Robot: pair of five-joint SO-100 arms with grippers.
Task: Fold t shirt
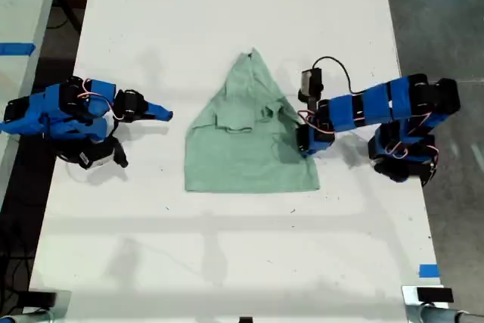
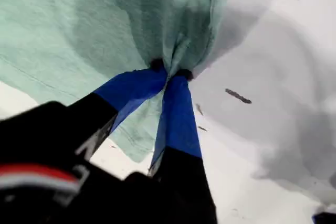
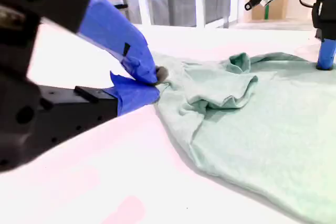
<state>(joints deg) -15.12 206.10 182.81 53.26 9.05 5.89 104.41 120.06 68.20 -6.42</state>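
Observation:
The pale mint-green t shirt lies on the white table in the middle of the exterior view, its upper sides bunched inward to a point at the far end. My first gripper reaches in from the exterior view's right. In the first wrist view my first gripper is shut on a pinch of the t shirt at its edge, and the cloth is lifted there. My second gripper rests at the exterior view's left, apart from the shirt. In the second wrist view my second gripper is shut with nothing in it, short of the t shirt.
A blue tape mark sits near the table's front corner at the exterior view's right. Another table with blue tape stands beyond the edge at the exterior view's left. A black cable loops above the first arm.

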